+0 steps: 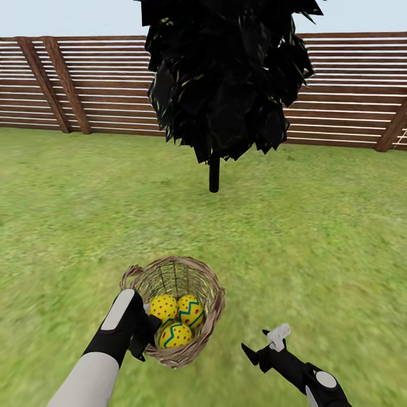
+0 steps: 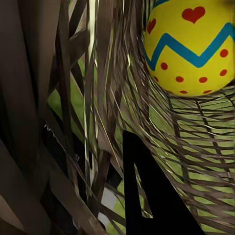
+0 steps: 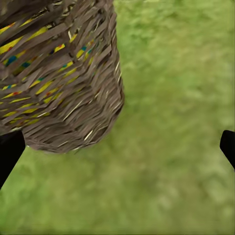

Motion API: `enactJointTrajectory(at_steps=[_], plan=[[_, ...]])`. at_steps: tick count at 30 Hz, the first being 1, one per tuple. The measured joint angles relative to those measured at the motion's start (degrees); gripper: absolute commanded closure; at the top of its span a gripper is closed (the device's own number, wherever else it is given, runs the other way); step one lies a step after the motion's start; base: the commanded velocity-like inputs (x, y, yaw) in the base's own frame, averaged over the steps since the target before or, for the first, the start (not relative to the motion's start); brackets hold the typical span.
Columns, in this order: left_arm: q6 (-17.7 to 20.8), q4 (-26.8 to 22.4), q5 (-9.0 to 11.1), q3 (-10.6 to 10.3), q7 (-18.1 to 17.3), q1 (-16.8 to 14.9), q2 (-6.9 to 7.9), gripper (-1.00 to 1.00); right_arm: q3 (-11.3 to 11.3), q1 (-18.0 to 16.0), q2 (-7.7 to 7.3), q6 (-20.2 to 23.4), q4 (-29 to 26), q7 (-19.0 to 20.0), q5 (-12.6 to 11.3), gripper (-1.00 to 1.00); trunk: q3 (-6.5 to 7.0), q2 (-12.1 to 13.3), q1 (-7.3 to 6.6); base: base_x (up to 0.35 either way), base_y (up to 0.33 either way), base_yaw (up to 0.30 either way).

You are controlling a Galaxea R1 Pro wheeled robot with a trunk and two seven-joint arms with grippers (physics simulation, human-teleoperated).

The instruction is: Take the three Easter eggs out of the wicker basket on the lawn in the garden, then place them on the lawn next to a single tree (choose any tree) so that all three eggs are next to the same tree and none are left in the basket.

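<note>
Eggs, all three, lie inside the wicker basket, which sits low and near in the head view, a little left of centre. The left gripper is at the basket's left rim; its wrist view looks along the inside of the woven wall with one dark finger against the weave and one egg just beyond, so it appears clamped on the rim, though the jaws cannot be read for certain. From the right wrist view the basket seems to hang clear of the lawn, tilted, with yellow showing through the weave. The right gripper hovers near and to the right of the basket, fingers spread and holding nothing. Farther off, straight ahead, stands a black-trunked tree before the slatted fence. I judge the main risk to be the one-sided rim hold: the basket could swing or tip and spill eggs onto the grass, where they might roll away from any tree. A thin rim grip might also slip. And eggs still in the basket at the end would fail the task, as would laying them by different trees.
</note>
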Motion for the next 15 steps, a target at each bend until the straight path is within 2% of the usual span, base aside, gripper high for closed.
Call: enactJointTrajectory(at_steps=[8, 11, 15], plan=[[0.0, 0.0, 0.0, -0.2, -0.1, 0.0, -0.46, 1.0, 0.2, 0.0, 0.11, 0.1, 0.2, -1.9, 0.2, -1.0, 1.91, 3.2, -1.76, 0.0, 0.0, 0.0], [0.0, 0.0, 0.1, -1.2, -0.5, 0.0, -0.65, 1.0, 0.3, 0.0, 0.12, 0.1, 0.2, -3.1, 0.2, -1.0, 2.73, 4.4, -2.42, 0.0, 0.0, 0.0], [0.0, 0.0, 0.1, -1.4, -0.6, 0.0, -0.64, 1.0, 0.4, 0.0, 0.12, 0.1, 0.2, -4.1, 0.2, -1.0, 3.81, 6.0, -3.3, 0.0, 0.0, 0.0]])
